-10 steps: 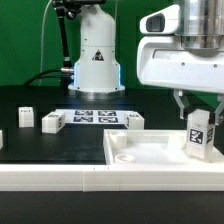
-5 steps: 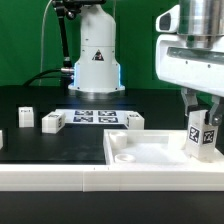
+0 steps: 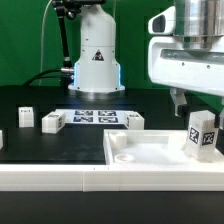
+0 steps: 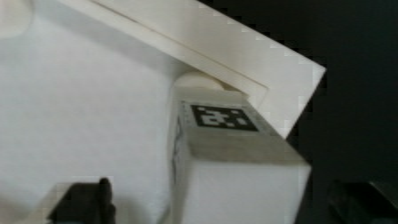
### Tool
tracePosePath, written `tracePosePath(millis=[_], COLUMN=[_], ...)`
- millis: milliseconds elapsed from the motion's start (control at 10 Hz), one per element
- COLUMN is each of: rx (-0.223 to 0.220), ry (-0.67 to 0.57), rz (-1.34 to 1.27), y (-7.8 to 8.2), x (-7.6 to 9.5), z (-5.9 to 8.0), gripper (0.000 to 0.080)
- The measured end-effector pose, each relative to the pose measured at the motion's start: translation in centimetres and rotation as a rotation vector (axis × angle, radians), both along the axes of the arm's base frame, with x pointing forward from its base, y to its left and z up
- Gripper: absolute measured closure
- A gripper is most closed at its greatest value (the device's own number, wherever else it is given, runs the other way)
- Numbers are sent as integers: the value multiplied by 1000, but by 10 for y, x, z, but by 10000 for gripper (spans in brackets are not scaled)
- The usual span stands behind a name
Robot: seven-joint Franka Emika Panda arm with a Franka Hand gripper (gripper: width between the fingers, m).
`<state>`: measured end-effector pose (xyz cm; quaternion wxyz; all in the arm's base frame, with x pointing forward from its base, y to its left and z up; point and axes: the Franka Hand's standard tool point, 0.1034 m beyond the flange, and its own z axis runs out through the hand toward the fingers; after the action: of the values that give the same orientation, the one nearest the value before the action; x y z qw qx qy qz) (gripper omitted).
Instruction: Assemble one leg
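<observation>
One leg (image 3: 202, 133) upright beneath parted fingers (image 3: 180, 101)

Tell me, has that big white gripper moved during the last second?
Yes. The gripper's fingers sit further apart than a second ago; the gap between them has widened.

Exterior view: low, close to table (image 3: 70, 145) height, facing across it toward the arm's base (image 3: 97, 62) and the green backdrop (image 3: 20, 40); middling range.
Wrist view: very near, looking down onto the leg (image 4: 240, 150) and the square white piece (image 4: 89, 110).
Shared: the leg and that piece's rimmed corner.
</observation>
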<state>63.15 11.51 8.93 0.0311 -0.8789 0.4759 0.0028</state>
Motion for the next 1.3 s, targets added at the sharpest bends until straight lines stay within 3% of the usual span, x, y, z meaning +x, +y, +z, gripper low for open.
tracePosePath(millis=[500,1300], rx=[-13,-49], ry=[-28,-69], rz=[518,1006], y=[-2,-1], x=[2,2], z=[-2,-5], gripper=[151,151])
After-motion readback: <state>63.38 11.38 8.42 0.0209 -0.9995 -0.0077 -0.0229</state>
